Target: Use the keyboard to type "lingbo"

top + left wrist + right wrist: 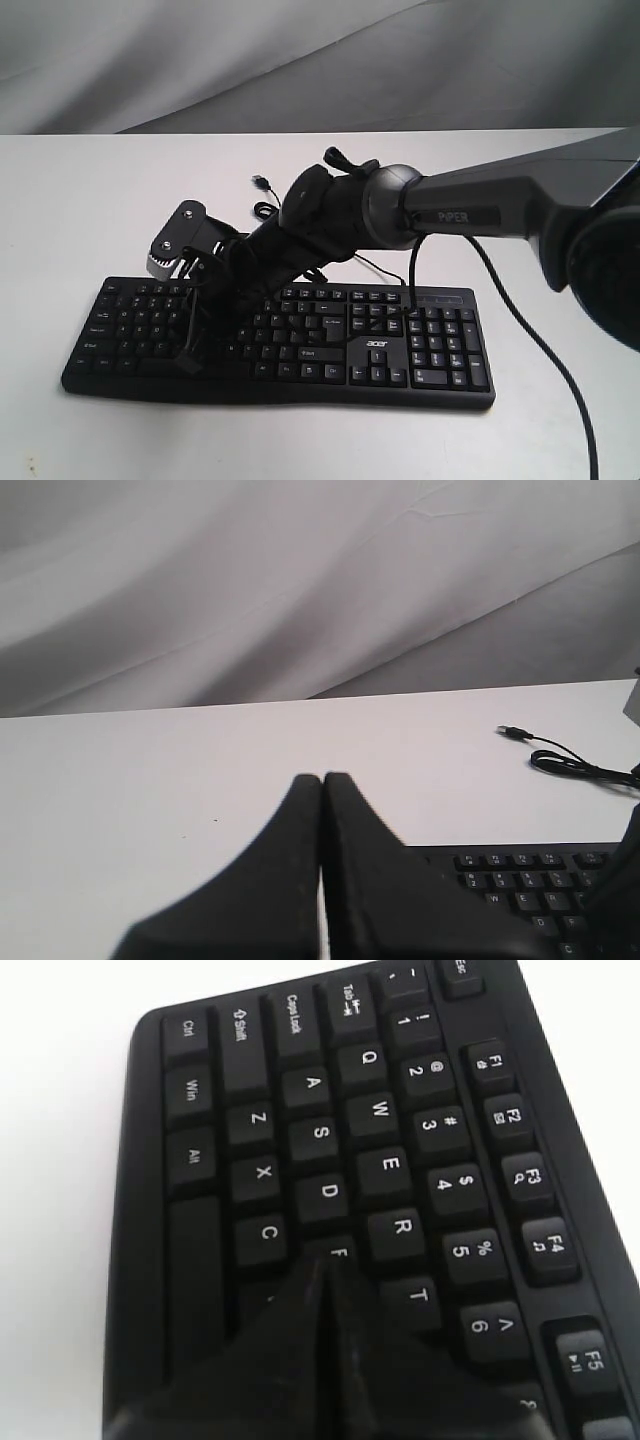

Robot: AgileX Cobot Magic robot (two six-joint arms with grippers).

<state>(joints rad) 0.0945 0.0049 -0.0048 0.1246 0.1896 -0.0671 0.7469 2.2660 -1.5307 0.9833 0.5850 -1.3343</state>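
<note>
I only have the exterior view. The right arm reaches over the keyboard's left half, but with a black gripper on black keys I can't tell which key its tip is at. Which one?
Observer: In the right wrist view, the right gripper has its tip at the F key of the keyboard, partly covering it.
Operator: Fingers open or closed?
Observer: Closed, pressed together into one point.
Operator: And the other arm? It isn't in my view.
Observer: The left wrist view shows the left gripper also shut, over bare white table, off the keyboard.

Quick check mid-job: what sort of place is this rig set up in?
Likely a staged lab test bench: a white table, a grey cloth backdrop, and an acer keyboard whose USB plug lies loose, unconnected.
</note>
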